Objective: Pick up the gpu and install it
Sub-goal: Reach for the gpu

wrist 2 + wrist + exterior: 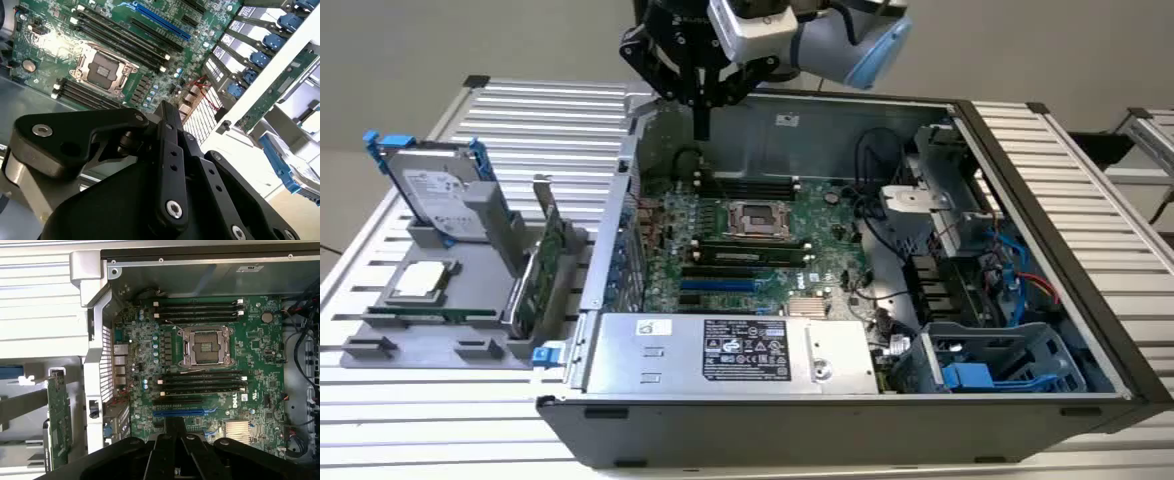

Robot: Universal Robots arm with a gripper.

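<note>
The gpu (538,268) stands on edge in a grey holder (447,335) at the exterior view's left, outside the open computer case (854,420). It is a green board with a silver end bracket, and the first wrist view catches its green face (58,422). My gripper (703,127) hangs above the far left corner of the case, well away from the gpu. Its black fingers point down, shut, with nothing between them. In both wrist views the fingertips (175,424) (167,107) meet over the motherboard (220,390).
A hard drive in a blue frame (438,192) stands at the back of the holder, with a processor chip (424,282) lying in front. Inside the case are a blue slot (183,412), power supply (734,352), cables (1014,270) and a drive cage (994,365).
</note>
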